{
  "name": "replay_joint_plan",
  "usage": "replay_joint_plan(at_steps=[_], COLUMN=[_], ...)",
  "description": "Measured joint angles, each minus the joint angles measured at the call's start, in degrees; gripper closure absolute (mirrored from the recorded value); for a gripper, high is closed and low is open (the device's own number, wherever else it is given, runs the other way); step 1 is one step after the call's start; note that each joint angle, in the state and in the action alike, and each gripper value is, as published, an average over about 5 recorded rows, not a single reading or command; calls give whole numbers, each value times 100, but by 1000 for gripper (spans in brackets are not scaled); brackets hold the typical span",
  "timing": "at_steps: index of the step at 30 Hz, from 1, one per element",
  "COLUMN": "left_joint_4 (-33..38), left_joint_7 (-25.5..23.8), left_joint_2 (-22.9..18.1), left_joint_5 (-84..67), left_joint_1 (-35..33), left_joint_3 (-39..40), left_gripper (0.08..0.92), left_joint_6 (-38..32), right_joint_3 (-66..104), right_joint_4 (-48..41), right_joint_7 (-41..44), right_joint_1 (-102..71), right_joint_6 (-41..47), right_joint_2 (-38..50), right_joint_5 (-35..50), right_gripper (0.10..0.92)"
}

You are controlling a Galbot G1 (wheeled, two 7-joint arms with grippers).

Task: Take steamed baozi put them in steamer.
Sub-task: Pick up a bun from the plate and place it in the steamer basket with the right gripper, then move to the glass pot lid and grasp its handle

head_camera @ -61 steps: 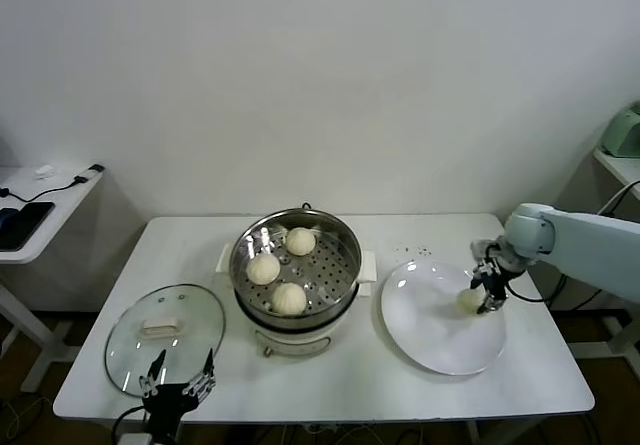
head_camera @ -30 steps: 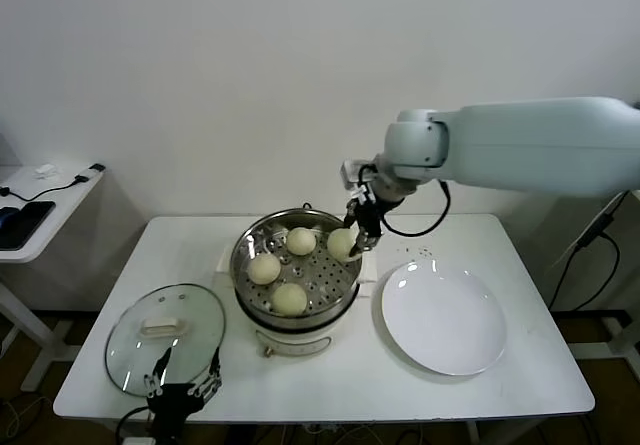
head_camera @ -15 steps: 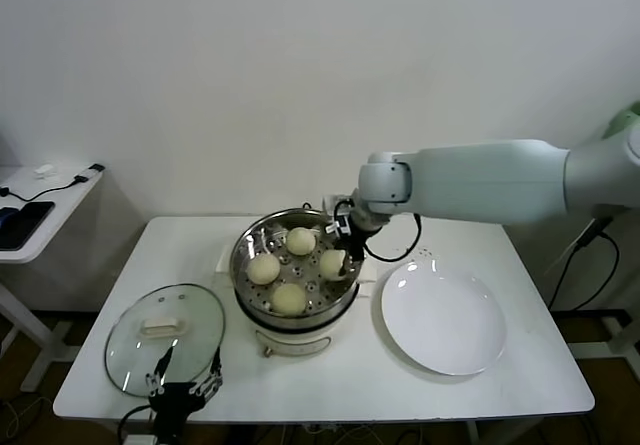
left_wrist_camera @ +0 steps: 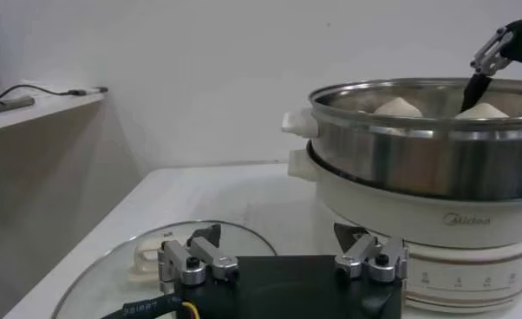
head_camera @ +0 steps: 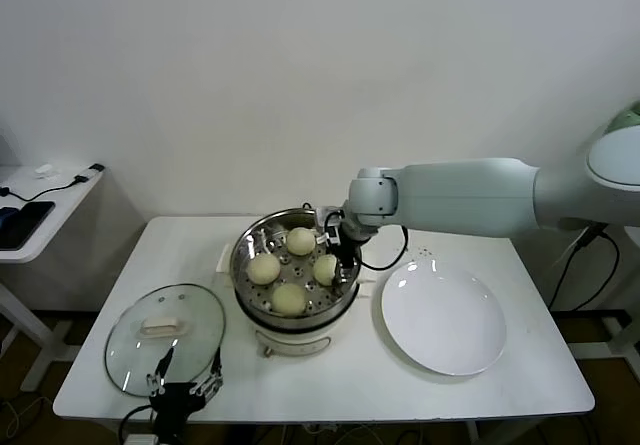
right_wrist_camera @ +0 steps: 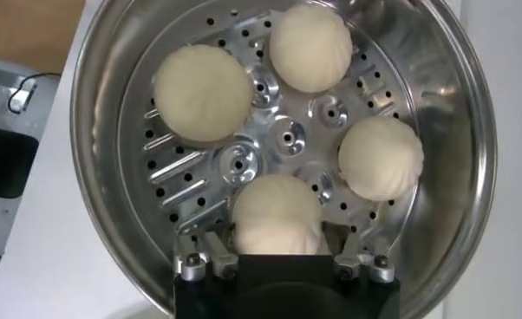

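The steamer (head_camera: 245, 250) stands mid-table, a shiny steel pot on a cream base. Several steamed baozi lie on its perforated tray (right_wrist_camera: 289, 137). The one on the plate side (head_camera: 326, 268) sits between the spread fingers of my right gripper (head_camera: 335, 255), which reaches down into the pot. In the right wrist view that bun (right_wrist_camera: 277, 212) rests on the tray, with a gap to each finger of the open right gripper (right_wrist_camera: 277, 232). My left gripper (left_wrist_camera: 278, 247) is open and holds nothing, low at the table's front left by the glass lid (head_camera: 165, 337).
A flat white plate (head_camera: 443, 317) lies bare to the right of the steamer. The glass lid with its cream knob (left_wrist_camera: 148, 253) rests on the table at the front left. A side table with cables (head_camera: 40, 200) stands at the far left.
My right gripper carried a baozi from the plate over to the steamer, lowered it onto the tray and opened its fingers. The left arm stayed where it was.
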State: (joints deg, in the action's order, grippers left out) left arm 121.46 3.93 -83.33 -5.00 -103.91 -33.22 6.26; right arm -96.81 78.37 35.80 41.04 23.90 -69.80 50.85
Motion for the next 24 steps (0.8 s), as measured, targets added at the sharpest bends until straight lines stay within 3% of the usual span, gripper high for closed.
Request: replay_joint_plan(at_steps=[12, 24], left_joint_4=[103, 84], left_joint_7=[42, 68], left_joint_2=[1, 18], left_joint_5=[-30, -93], left_joint_1=[-53, 74], left_joint_3=[24, -4], left_gripper=[177, 177], left_joint_6=[-34, -100], right_joint_3=[335, 2321], right_joint_4=[122, 304], right_joint_7=[282, -1436], right_joint_1=[373, -734], right_joint_6=[-446, -848], right_joint_2=[572, 1888], right_joint_5=[410, 224], right_gripper=[203, 203])
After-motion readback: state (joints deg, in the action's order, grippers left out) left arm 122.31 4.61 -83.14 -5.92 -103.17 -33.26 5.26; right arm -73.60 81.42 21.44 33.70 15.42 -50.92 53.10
